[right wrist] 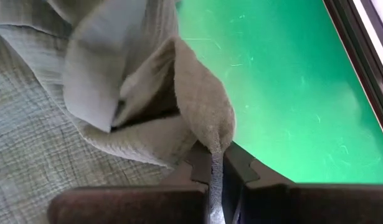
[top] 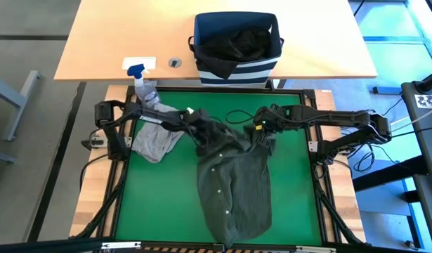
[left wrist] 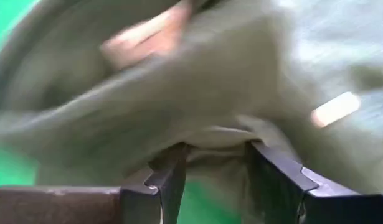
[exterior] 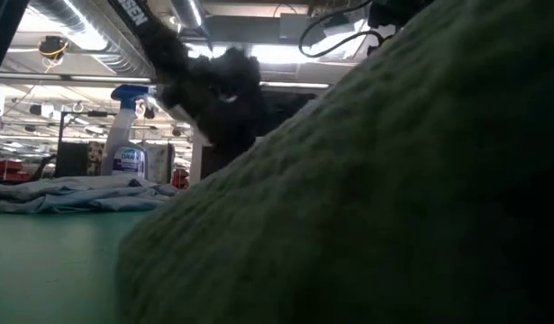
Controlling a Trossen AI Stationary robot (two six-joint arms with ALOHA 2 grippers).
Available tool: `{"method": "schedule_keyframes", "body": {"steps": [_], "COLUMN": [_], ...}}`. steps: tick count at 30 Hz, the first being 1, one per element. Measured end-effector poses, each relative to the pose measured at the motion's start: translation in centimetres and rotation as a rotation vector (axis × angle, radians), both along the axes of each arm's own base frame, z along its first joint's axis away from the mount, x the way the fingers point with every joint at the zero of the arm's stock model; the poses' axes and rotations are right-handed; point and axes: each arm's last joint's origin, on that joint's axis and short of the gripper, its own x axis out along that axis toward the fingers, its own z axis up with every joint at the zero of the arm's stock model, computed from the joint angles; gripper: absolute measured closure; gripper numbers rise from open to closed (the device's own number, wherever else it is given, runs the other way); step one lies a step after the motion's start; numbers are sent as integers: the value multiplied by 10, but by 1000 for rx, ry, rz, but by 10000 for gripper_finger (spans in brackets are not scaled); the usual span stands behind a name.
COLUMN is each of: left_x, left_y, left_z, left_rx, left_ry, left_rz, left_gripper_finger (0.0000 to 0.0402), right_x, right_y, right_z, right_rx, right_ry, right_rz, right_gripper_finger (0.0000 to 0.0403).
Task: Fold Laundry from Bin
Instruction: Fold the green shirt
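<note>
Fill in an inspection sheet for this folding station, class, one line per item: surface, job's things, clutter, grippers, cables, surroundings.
Surface: green mat, wooden table behind.
Job's things: olive shirt spread on mat; grey garment at the mat's left edge; bin on table, dark cloth inside.
Clutter: spray bottle beside grey garment.
Grippers: left gripper has shirt cloth between its parted fingers; right gripper shut on shirt edge.
Cables: black cable looping over the mat.
Surroundings: ceiling lights and shelving beyond, low view.

Cam setup: 4 views, one work area.
High cam looks straight down on whole counter (top: 286, 190); low cam at mat level, olive shirt (exterior: 394, 207) right against lens; both wrist cams close on same shirt.
</note>
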Motion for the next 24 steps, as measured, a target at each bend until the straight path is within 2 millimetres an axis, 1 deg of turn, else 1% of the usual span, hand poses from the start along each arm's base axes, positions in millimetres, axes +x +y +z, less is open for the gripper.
{"method": "schedule_keyframes", "body": {"steps": [2, 5, 8, 10, 12, 14, 15, 17, 20, 22, 24], "left_x": [11, 27, 35, 39, 39, 36, 35, 29, 16, 4, -11], "left_y": [-14, -30, -35, -31, -27, -25, -24, -21, -16, -12, -9], "left_z": [8, 14, 0, -15, -30, -38, -36, -22, 14, 34, 53], "left_rx": [-9, 49, 75, 58, 23, -26, -55, -103, -64, 13, 104], "left_ry": [-100, -242, -277, -263, -219, -165, -150, -125, -131, -114, -83], "left_rz": [-34, -34, -39, -2, 56, 90, 104, 129, 178, 219, 267], "left_gripper_finger": [241, 241, 241, 241, 241, 241, 241, 241, 241, 241, 241], "right_x": [1, 5, 9, 8, 7, 1, -4, -13, -29, -36, -41], "right_y": [0, -1, -1, 0, 0, 1, 2, 3, 6, 7, 6], "right_z": [0, 0, -11, -25, -43, -65, -74, -88, -100, -98, -87], "right_rx": [-1, -8, -3, 18, 21, 26, 30, 43, 78, 97, 125], "right_ry": [-8, -47, -111, -121, -118, -77, -39, 20, 134, 220, 303], "right_rz": [0, 1, 11, 23, 26, 24, 21, -8, -95, -161, -209], "right_gripper_finger": [393, 393, 393, 393, 393, 393, 393, 393, 393, 393, 386]}}
